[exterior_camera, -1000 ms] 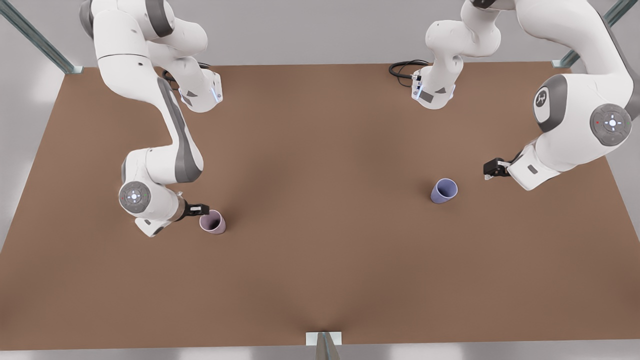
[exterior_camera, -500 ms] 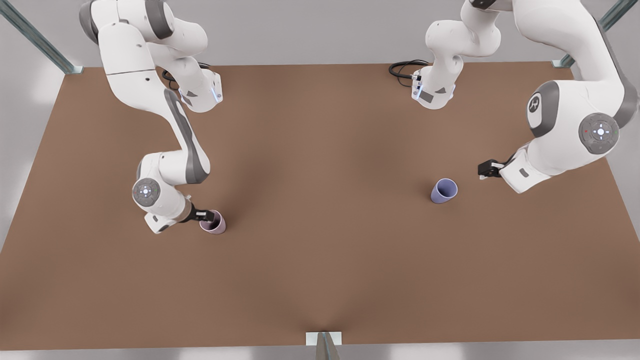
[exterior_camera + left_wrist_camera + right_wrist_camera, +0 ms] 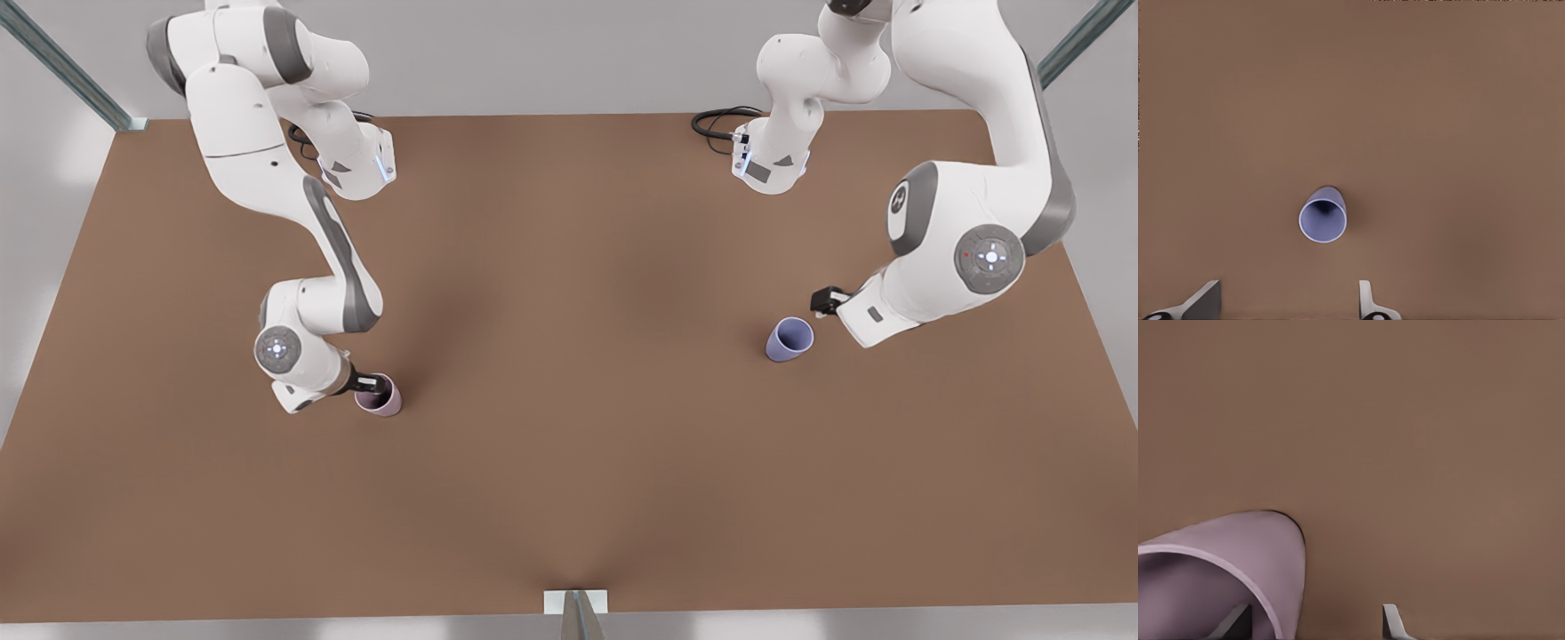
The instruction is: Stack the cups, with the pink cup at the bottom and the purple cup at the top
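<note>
1. While both cups stand upright on the brown table (image 3: 569, 462) in the front view, the right gripper (image 3: 373, 384) sits at the rim of the pink cup (image 3: 380, 397) on the front view's left, its dark fingers reaching over the rim from the side away from the table's middle. How far they are parted cannot be told from this view.
2. On the front view's right, the left gripper (image 3: 825, 302) hangs just beside the purple cup (image 3: 789, 339), near its rim but apart from it. The two cups are well apart, each close to its own arm.
3. From the left wrist view, the left gripper (image 3: 1288, 303) is spread wide and holds nothing; one pale fingertip (image 3: 1201, 303) shows at each side. The purple cup (image 3: 1323, 215) is seen from above, its round mouth open and its inside a darker blue, lying ahead of the fingertips and roughly between their lines, touching neither.
4. From the right wrist view, the right gripper (image 3: 1318, 623) is parted and straddles the wall of the pink cup (image 3: 1238, 560): one fingertip (image 3: 1235, 623) lies inside the mouth, the other outside. Whether the pads press the wall cannot be told. The cup looks pale mauve with a lighter rim.
</note>
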